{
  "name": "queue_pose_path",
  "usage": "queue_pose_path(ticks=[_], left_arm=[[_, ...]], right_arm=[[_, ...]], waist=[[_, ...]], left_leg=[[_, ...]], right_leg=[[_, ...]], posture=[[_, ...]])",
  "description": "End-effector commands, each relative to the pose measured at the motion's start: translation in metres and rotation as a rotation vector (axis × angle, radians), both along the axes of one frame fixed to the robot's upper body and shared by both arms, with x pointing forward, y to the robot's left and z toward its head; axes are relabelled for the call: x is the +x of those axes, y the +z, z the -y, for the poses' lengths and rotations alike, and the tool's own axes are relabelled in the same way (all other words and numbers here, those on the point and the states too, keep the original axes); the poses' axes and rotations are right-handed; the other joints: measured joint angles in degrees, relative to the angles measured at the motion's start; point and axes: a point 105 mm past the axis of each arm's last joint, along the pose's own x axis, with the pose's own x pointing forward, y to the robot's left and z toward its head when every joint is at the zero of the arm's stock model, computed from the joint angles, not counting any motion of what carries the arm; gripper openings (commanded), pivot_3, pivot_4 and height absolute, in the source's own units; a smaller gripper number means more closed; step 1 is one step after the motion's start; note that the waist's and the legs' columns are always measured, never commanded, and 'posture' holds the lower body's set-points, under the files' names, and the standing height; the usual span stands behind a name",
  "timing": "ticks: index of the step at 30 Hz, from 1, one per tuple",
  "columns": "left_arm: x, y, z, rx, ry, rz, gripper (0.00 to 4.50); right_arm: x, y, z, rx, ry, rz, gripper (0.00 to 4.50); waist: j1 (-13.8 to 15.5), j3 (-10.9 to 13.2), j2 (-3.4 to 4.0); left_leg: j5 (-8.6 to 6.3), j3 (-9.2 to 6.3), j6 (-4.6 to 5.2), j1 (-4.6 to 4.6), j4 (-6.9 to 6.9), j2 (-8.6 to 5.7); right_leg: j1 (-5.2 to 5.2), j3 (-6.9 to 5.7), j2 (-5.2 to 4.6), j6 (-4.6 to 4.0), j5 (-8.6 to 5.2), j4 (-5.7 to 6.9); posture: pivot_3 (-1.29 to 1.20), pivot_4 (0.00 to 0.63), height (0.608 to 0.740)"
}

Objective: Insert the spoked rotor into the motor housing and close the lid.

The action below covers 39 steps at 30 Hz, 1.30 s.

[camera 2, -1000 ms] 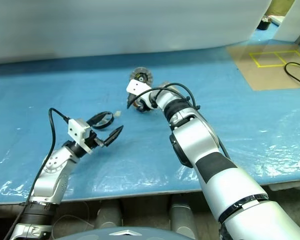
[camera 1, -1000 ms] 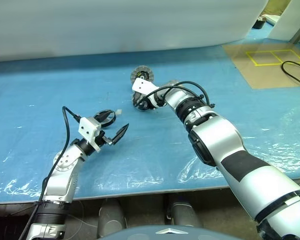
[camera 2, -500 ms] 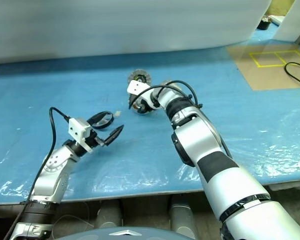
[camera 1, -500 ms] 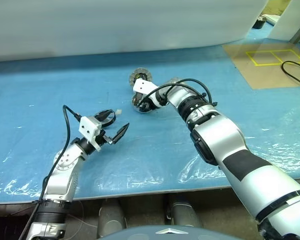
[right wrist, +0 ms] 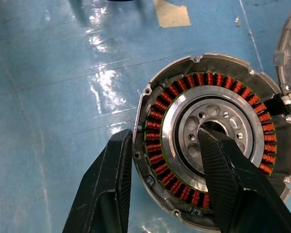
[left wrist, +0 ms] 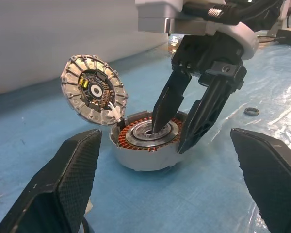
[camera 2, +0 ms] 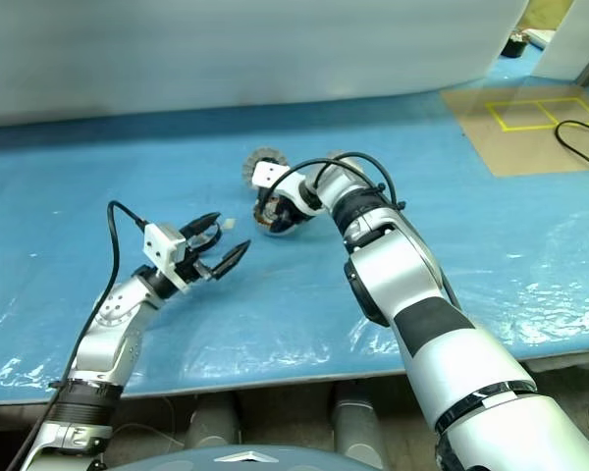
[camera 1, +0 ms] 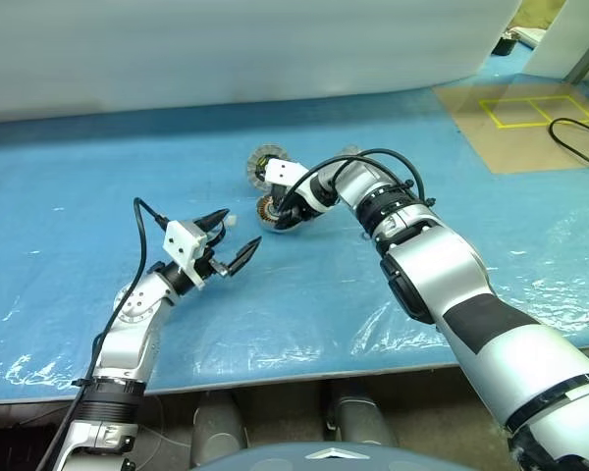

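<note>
The motor housing point(left wrist: 148, 143) sits on the blue desk point(camera 1: 69, 216) with the spoked rotor point(right wrist: 214, 133) still lying outside it, by the left pincer. The lid point(left wrist: 93, 90) stands tilted, open, just behind, so closing remains. The right pincer point(left wrist: 182, 127) points steeply down, one finger in the hub, one outside the wall, gripping the housing. The left pincer point(camera 1: 228, 242) hovers near, wide and empty
</note>
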Motion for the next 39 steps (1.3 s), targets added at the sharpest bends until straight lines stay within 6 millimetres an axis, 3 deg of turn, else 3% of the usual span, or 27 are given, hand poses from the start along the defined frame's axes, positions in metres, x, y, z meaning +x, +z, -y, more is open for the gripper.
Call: queue_pose_path(ticks=[1, 8, 20, 26, 39], left_arm=[[-0.002, 0.008, 0.001, -0.003, -0.010, 0.038, 4.50], [-0.005, 0.006, 0.000, 0.001, -0.012, 0.028, 4.50], [-0.002, 0.006, 0.002, 0.013, -0.044, 0.020, 4.50], [-0.005, 0.004, 0.004, 0.015, -0.059, 0.013, 4.50], [-0.021, -0.008, -0.003, 0.026, -0.099, -0.063, 4.50]], right_arm=[[-0.018, -0.025, 0.003, -0.002, 0.055, -0.126, 1.73], [-0.038, -0.046, 0.013, 0.053, 0.071, -0.133, 1.73], [-0.083, -0.055, 0.018, 0.121, -0.012, -0.115, 1.73], [-0.090, -0.060, 0.025, 0.144, -0.081, -0.146, 1.73], [-0.085, -0.077, 0.031, 0.149, -0.165, -0.152, 1.73]], waist=[[0.02, -0.01, -0.01], [0.15, -0.13, -0.07], [0.27, -0.21, -0.14], [0.23, -0.22, -0.13], [0.08, -0.37, -0.09]], left_leg=[[0.00, 0.00, 0.00, 0.00, 0.00, 0.00], [-0.02, 0.01, 0.04, 0.20, -0.02, -0.01], [-0.12, 0.01, -0.31, 0.91, -0.18, -0.09], [-0.11, 0.01, -0.32, 0.94, -0.34, -0.10], [-0.12, 0.01, -0.34, 1.14, -0.59, -0.13]], right_leg=[[0.02, 0.00, 0.00, 0.00, 0.00, 0.00], [0.35, 0.04, 0.00, -0.01, -0.01, -0.01], [1.07, 0.13, 0.00, 0.06, -0.04, -0.28], [1.25, 0.14, 0.00, 0.09, -0.04, -0.73], [1.46, 0.14, -0.01, 0.12, -0.01, -0.99]], posture=[[0.00, 0.150, 0.740], [0.00, 0.150, 0.740], [0.00, 0.150, 0.740], [0.00, 0.150, 0.740], [0.00, 0.150, 0.740]])
